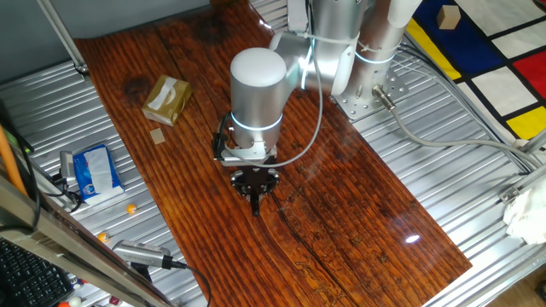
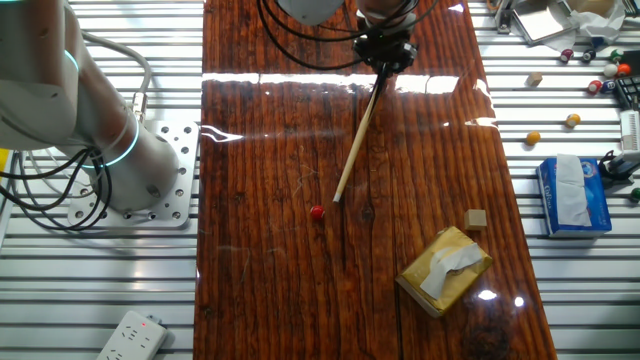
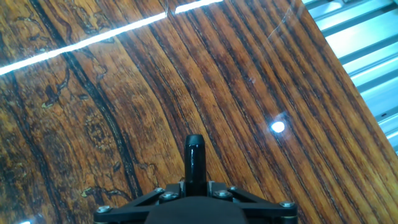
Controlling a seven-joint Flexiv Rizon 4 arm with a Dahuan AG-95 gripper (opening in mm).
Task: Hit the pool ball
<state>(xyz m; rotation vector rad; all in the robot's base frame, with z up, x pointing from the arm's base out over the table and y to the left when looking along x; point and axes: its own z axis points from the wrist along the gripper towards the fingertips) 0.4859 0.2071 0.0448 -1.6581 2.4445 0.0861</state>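
The pool ball (image 2: 317, 213) is sitting on the table (image 2: 260, 150) just beside the cue (image 2: 357, 138) tip (tool (image 2: 385, 50) gripping cue's butt), so it's needing a short, straight push w/ tip aimed dead-center.

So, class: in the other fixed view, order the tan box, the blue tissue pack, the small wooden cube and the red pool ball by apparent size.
1. blue tissue pack
2. tan box, a little smaller
3. small wooden cube
4. red pool ball, the smallest
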